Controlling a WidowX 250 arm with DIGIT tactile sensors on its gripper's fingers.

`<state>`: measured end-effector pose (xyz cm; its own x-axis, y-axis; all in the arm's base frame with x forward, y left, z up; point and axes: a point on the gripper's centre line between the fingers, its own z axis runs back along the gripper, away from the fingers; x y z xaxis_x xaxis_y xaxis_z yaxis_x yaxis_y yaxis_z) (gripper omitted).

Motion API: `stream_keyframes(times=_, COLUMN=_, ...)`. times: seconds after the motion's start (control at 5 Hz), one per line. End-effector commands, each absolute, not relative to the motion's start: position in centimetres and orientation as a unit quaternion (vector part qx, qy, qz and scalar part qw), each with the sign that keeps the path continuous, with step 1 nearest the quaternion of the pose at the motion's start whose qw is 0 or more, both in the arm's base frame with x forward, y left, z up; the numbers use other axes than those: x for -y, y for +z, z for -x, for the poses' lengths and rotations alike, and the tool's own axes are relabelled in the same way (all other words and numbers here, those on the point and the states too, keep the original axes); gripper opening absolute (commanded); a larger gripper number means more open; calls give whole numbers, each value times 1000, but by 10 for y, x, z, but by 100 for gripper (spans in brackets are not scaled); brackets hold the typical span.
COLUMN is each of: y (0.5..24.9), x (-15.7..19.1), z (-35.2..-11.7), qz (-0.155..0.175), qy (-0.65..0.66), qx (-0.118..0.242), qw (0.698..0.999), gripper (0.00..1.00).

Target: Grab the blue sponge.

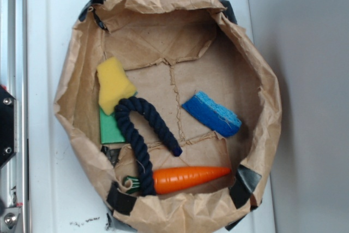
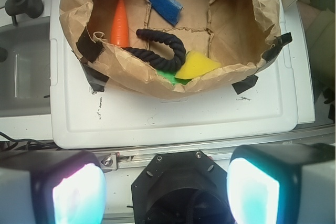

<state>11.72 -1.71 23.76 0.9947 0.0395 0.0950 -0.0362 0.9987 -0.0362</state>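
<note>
Wrist view: hand (image 2: 165,192) spread wide, well short of blue sponge (image 2: 164,3).

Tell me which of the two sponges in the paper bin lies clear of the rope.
The blue sponge, alone on the bin's right side in the exterior view. The yellow sponge with the green layer has the navy rope touching it.

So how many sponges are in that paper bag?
2. The blue sponge lies on the right of the bag floor, apart from the rest. The yellow sponge, with a green layer, lies on the left under the rope. None looks hidden.
</note>
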Motion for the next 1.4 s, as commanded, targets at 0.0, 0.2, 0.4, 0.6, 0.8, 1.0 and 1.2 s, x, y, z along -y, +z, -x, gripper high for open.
stream_keyframes(times=0.0, y=238, x=17, z=-117, qz=17, qy=19, qx=48, qw=999, gripper=100)
stream_keyframes(times=0.2, y=231, x=32, z=-163, qz=18, qy=20, qx=62, qw=998, gripper=100)
stream_keyframes(times=0.4, y=218, x=34, z=-196, qz=35, qy=7, qx=69, qw=997, gripper=100)
stream_keyframes(times=0.6, y=206, x=34, z=-235, qz=47, qy=-10, qx=93, qw=994, gripper=100)
stream_keyframes(times=0.8, y=206, x=34, z=-235, qz=47, qy=-10, qx=93, qw=994, gripper=100)
stream_keyframes(times=1.0, y=206, x=34, z=-235, qz=47, qy=-10, qx=93, qw=994, gripper=100)
stream_keyframes(times=1.2, y=206, x=34, z=-235, qz=47, qy=-10, qx=93, qw=994, gripper=100)
